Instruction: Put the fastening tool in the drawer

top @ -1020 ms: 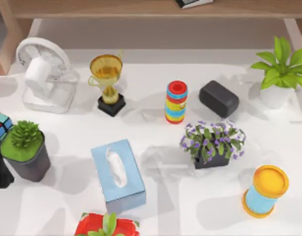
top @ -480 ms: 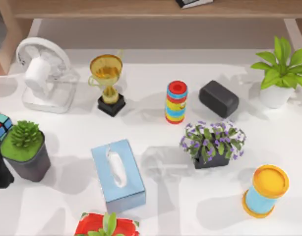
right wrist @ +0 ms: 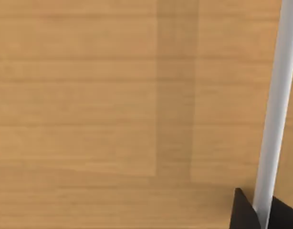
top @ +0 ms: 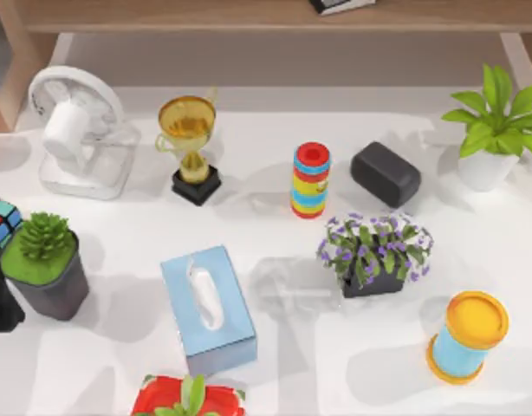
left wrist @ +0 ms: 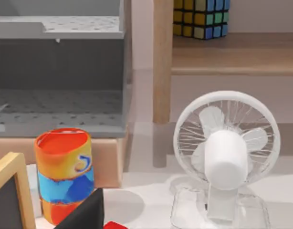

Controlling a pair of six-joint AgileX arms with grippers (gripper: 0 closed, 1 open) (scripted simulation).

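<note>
- Left gripper [left wrist: 89,214] hangs low over the desk [top: 335,364]. Just one dark edge of it shows, so I cannot tell whether it is clamped on anything.
- Right beside that edge is a sliver of glossy red, probably the fastening tool [left wrist: 115,225], though too little of it shows to be sure. It may be held, or simply lying on the desk just beside the gripper.
- Ahead of that gripper is a striped can [left wrist: 64,174], with a white fan [left wrist: 226,148] off to the side. Beyond the can sits a grey compartment I take for the drawer [left wrist: 58,71], well apart from the tool.
- Right gripper [right wrist: 263,214] is up against a wooden panel [right wrist: 113,95]. Its fingers [right wrist: 243,212] are closed on a white bar [right wrist: 280,95], one on each side and touching it. A handle, I'd judge.
- Progress: the tool is at the gripper, not in the drawer. Carrying it to the drawer and letting it go inside is all left to do.
</note>
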